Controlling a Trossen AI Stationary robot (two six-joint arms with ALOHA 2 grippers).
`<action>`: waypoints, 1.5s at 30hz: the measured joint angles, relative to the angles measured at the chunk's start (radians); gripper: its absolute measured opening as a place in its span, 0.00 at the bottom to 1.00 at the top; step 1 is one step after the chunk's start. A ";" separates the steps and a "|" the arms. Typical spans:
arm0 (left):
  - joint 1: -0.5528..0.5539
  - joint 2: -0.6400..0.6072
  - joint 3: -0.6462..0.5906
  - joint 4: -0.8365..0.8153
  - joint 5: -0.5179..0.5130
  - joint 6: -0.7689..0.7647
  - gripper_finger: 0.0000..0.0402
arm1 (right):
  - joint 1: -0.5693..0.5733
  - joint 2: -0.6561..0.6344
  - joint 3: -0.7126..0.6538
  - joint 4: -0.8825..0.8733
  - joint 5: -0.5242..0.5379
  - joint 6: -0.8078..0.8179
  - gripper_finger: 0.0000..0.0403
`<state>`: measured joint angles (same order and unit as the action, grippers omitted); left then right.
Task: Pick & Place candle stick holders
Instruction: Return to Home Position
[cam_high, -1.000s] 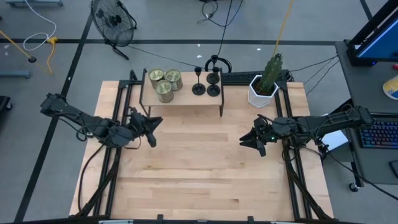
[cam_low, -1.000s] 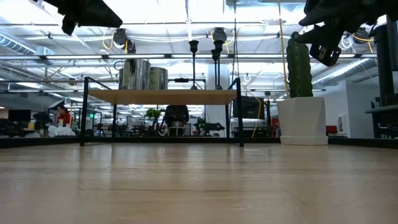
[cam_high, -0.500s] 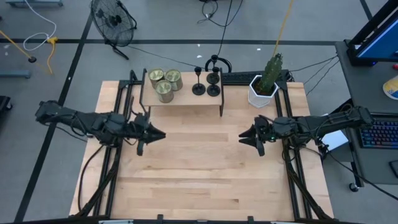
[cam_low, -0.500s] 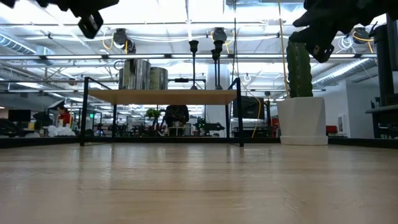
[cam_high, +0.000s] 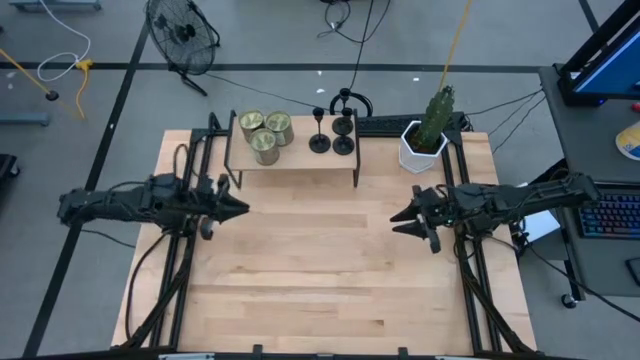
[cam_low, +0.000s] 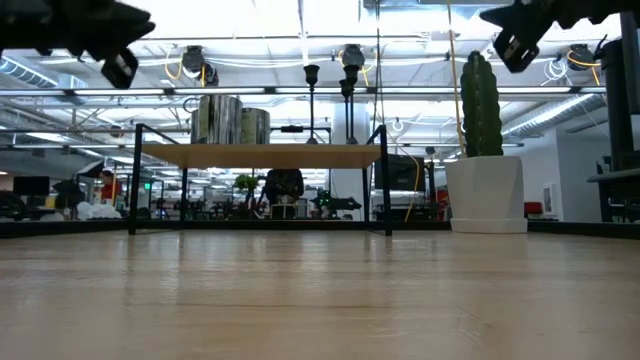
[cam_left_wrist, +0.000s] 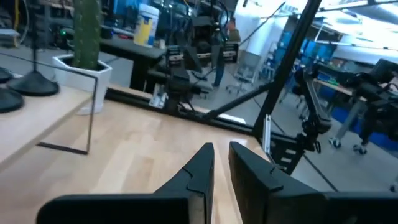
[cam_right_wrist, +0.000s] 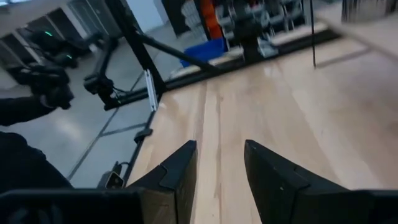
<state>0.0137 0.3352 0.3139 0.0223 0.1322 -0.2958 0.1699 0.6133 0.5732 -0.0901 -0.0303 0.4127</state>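
Three matte-black candle stick holders (cam_high: 331, 136) stand on their round bases on a low wooden shelf (cam_high: 300, 158) at the far side of the table. In the low view their stems and cups (cam_low: 346, 62) rise above the shelf top. My left gripper (cam_high: 240, 207) hovers over the table's left part, near the shelf's left end, its fingers (cam_left_wrist: 205, 163) a narrow gap apart and empty. My right gripper (cam_high: 400, 218) hovers over the right part, in front of the cactus pot, open and empty (cam_right_wrist: 219, 163).
Three metal cans (cam_high: 263, 133) stand on the shelf's left half. A cactus in a white pot (cam_high: 424, 143) stands at the far right corner. Black frame rails (cam_high: 468, 270) run along the table's left and right edges. Bare wood (cam_high: 320, 270) lies between the arms.
My left gripper has turned about its wrist, first reached toward the table's middle, then drawn back toward the left edge and sunk a little. My right gripper has risen and turned slightly. The holders have not moved.
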 joint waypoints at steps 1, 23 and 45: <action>0.003 -0.032 -0.010 -0.020 0.000 0.000 0.13 | 0.000 -0.015 0.000 0.001 0.000 -0.013 0.31; 0.004 -0.331 -0.192 -0.081 0.029 0.056 0.13 | 0.000 -0.400 -0.420 0.377 -0.019 0.021 0.31; 0.029 -0.330 -0.192 -0.187 0.026 0.115 0.13 | 0.000 -0.533 -0.514 0.293 0.004 -0.066 0.31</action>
<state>0.0428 0.0048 0.1219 -0.1650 0.1581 -0.1808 0.1699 0.0803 0.0594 0.2033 -0.0267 0.3466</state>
